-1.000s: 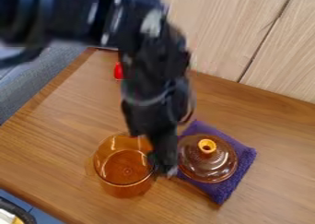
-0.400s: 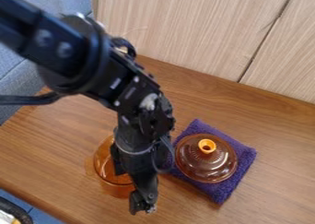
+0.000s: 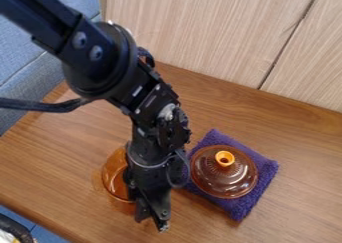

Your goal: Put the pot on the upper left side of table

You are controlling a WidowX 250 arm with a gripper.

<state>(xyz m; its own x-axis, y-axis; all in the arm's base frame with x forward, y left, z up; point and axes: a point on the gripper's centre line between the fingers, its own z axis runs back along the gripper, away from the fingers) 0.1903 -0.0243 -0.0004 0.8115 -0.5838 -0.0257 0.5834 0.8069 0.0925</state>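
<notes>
Well, the blue fabric [image 3: 40, 82] lies beyond the jaws, up and to their left. The counter [image 3: 40, 157], streaked with wood grain, runs under everything. Just left of the jaws and partly hidden by them stands the pot [image 3: 115, 174], round, smooth amber glass; whether they touch it, I can't tell. The jaws point down, slightly parted. Right of them is a fuzzy purple towel [image 3: 265, 179], bearing the domed brown glass lid [image 3: 230, 180] with its ringlike orange knob [image 3: 225, 158].

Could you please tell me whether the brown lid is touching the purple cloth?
Touching: the camera view shows the lid resting on top of the purple cloth.
</notes>
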